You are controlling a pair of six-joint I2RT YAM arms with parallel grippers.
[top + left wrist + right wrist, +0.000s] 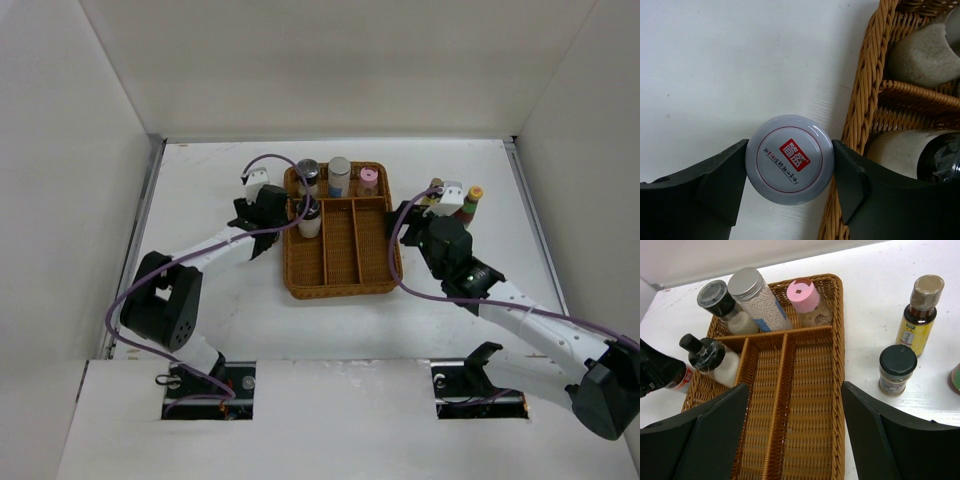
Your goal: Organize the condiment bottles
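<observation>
Grey-lidded jar clenched in jaws of left gripper, just outside wicker tray; right gripper released. Four bottles trayed; yellow-labelled bottle and black-lidded jar wait on the desk.

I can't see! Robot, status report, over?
Left claw shut on grey-lidded jar, just outside wicker tray. Right claw open, empty. Its rim in the way.

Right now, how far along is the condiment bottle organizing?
Done: a black-lidded jar, silver-lidded bottle, pink-capped jar and black-capped bottle sit in the wicker tray. In hand: the left gripper grips a grey-lidded jar beside the tray's left rim. Left: a yellow-labelled bottle, small dark-lidded jar and green-and-red bottle stand on the table right of the tray; the right gripper is open, empty.
</observation>
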